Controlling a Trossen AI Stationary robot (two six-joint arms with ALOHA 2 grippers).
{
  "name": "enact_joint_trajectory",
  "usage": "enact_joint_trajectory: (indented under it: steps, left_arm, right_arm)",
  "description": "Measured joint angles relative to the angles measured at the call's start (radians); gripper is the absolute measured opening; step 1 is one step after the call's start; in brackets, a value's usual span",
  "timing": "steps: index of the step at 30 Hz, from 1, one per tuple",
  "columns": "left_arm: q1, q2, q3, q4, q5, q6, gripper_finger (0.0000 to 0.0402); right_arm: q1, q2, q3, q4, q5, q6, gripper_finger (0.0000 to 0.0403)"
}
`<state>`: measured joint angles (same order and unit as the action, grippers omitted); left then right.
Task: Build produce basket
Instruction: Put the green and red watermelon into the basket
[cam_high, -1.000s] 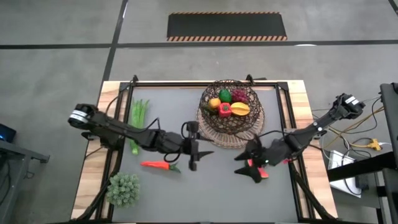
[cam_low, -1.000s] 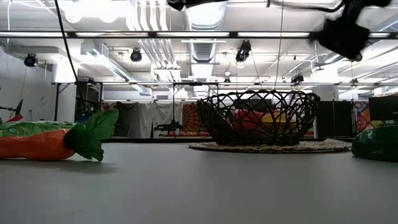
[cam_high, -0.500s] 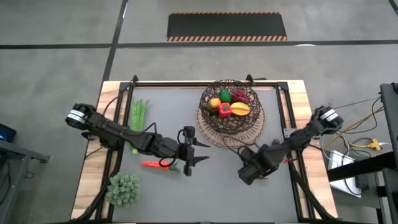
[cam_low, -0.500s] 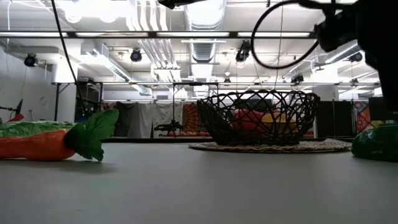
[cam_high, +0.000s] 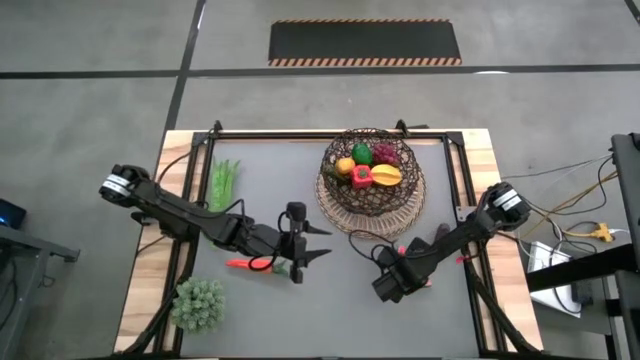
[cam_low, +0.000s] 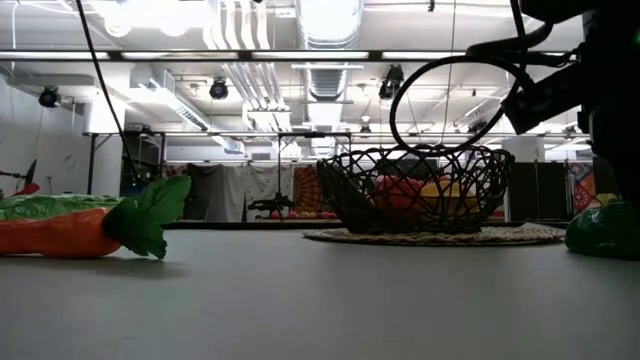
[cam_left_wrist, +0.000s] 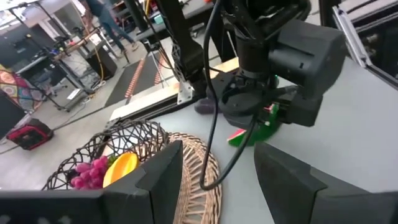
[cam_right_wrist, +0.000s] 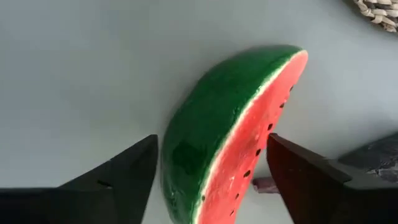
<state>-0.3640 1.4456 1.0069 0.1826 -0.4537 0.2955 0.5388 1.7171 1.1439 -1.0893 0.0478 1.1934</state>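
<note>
I am picking up the watermelon slice (cam_right_wrist: 233, 134), which lies on the table just in front of the basket (cam_high: 371, 184). My right pincer (cam_right_wrist: 211, 171) straddles it, jaws apart on either flank, not yet gripping. Next I must squeeze and lift. Farther left, my left pincer (cam_high: 305, 257) is held part open, high above the table to the right of the carrot (cam_high: 250, 265).
</note>
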Motion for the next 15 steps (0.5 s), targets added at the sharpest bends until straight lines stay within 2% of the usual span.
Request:
enact_joint_trajectory:
  steps: [10,15]
  left_arm:
    - [-0.012,-0.068,0.0,-0.044,-0.007,0.027,0.018]
    - [-0.013,-0.086,-0.013,-0.044,-0.008,0.034,0.018]
  right_arm:
    - [0.002,-0.001,-0.002,0.021,0.005,0.013,0.0127]
    - [0.003,-0.002,-0.003,0.024,0.005,0.011,0.009]
